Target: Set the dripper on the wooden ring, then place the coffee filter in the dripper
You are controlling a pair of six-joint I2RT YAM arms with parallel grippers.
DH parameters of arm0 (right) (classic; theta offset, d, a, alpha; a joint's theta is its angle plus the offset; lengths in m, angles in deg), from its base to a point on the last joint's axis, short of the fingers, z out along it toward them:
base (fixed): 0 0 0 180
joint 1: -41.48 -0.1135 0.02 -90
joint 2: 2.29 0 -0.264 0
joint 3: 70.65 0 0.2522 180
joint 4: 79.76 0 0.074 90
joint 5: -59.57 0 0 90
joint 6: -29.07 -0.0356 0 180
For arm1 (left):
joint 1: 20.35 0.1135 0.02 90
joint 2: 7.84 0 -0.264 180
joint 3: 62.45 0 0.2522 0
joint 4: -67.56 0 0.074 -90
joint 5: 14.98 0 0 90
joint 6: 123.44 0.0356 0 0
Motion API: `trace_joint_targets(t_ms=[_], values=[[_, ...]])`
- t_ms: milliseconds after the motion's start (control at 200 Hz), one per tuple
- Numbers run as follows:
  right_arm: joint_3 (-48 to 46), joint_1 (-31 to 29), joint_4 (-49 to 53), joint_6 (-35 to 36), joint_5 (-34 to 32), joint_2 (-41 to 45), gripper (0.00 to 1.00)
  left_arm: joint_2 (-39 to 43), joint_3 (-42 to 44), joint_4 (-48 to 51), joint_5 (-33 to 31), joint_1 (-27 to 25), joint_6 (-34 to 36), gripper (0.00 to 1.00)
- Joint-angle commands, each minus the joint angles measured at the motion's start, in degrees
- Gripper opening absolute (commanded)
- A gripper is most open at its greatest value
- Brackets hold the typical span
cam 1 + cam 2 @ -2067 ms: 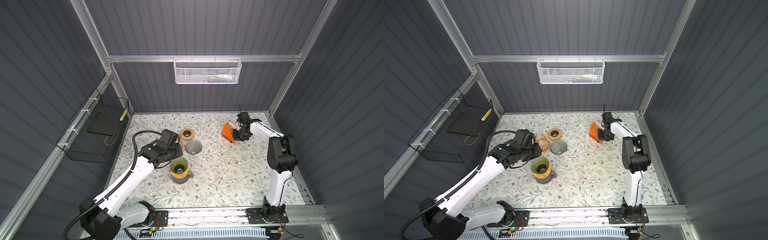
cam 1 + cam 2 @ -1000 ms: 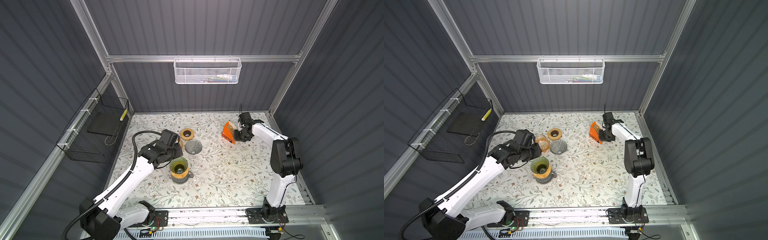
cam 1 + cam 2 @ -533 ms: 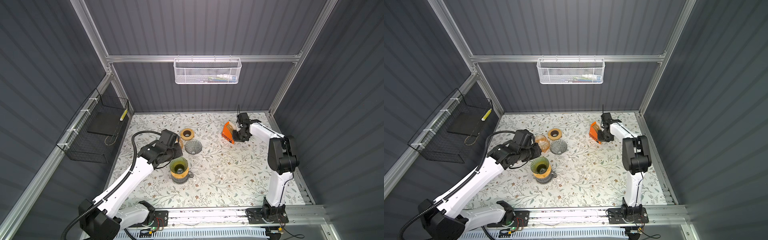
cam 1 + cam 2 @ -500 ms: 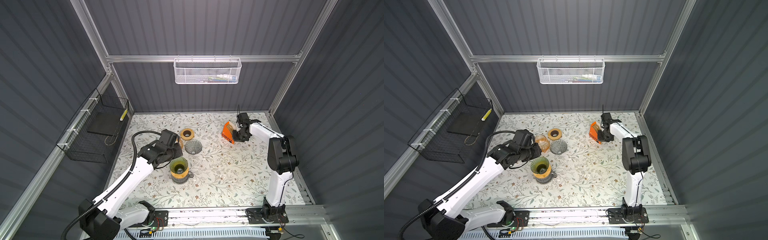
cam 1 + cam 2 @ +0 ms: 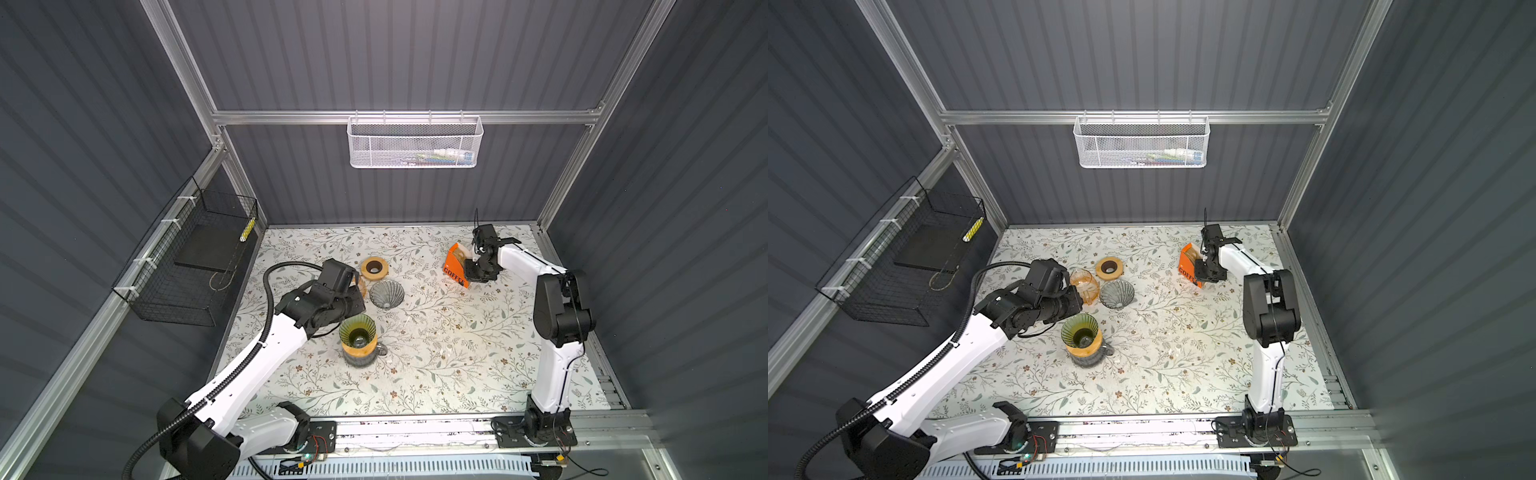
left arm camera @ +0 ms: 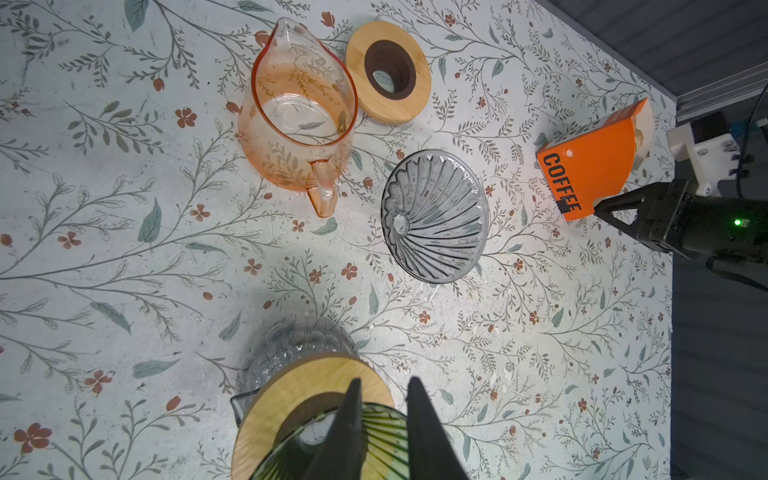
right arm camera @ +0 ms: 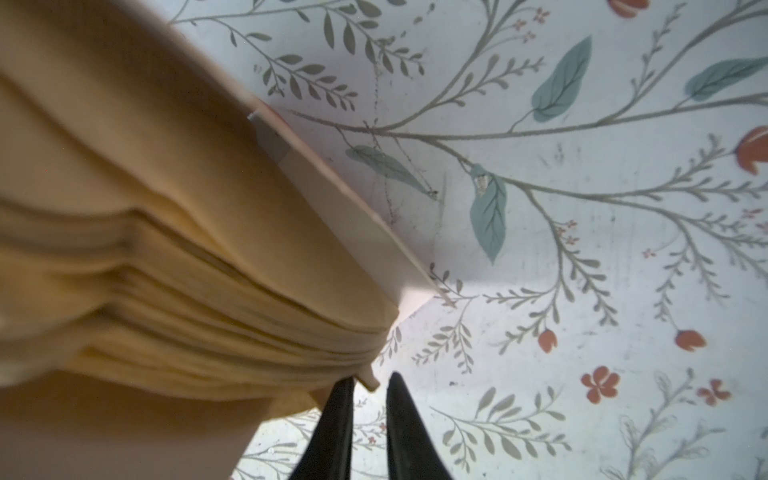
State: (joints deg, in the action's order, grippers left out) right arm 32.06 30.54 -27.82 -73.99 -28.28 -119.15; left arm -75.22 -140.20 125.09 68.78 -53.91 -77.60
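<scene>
Item: coffee filters point(image 7: 187, 270), tan paper, a thick stack held in an orange carton point(image 6: 590, 166) at the upper right of the counter point(image 6: 124, 249) in both top views; none sits in a dripper yet. Right pincer point(image 7: 371, 380): tips narrowly apart at one corner of the stack, with nothing seen clamped between them. Left pincer point(image 6: 385, 379): tips narrowly apart, poised over the rim of the green dripper point(image 5: 357, 329), left of centre in both top views; whether it touches the rim cannot be told. The green dripper sits on a wooden collar point(image 6: 291, 395) atop a clear glass server point(image 6: 291, 345) and is the likely target. A grey dripper point(image 6: 434, 216) rests loose just above it, beside an orange glass jug point(image 6: 299, 124) and a spare wooden ring point(image 6: 388, 70). Handling note, as a judgement: take only the outermost sheet by its corner, close gently, and draw it off along the face of the stack so its neighbours do not follow. The light carton could tip or slide. Markings: "COFFEE" in black capitals on the carton's orange face. No other writing is legible, including on the contents of the white mesh basket point(image 5: 415, 145).
</scene>
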Motion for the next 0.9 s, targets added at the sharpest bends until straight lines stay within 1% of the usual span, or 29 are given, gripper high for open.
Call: trace_joint_targets(t_ms=[0,140,250,355,450,645,891], values=[[1.4,-0.4,1.0,-0.3,-0.1,-1.0,0.20,0.3,0.3,0.6,-0.7,-0.2,-0.3,0.22],[1.4,-0.4,1.0,-0.4,0.0,-1.1,0.18,0.5,0.5,0.7,-0.7,-0.1,-0.4,0.22],[1.4,-0.5,0.9,-0.5,0.1,-1.2,0.15,0.5,0.5,0.7,-0.8,-0.2,-0.3,0.22],[1.4,-0.5,0.9,-0.6,0.2,-1.3,0.09,0.5,0.4,0.7,-0.9,-0.2,-0.3,0.22],[1.1,-0.5,0.7,-0.6,0.2,-0.9,0.00,0.6,0.5,0.8,-0.8,-0.2,-0.4,0.22],[-0.4,-0.5,0.6,-0.8,0.0,1.0,0.00,0.9,0.5,0.8,-0.8,-0.2,-0.5,0.22],[-4.5,-0.5,0.2,-1.0,-0.8,4.7,0.00,1.3,0.8,0.7,-0.7,-0.2,-0.6,0.22]])
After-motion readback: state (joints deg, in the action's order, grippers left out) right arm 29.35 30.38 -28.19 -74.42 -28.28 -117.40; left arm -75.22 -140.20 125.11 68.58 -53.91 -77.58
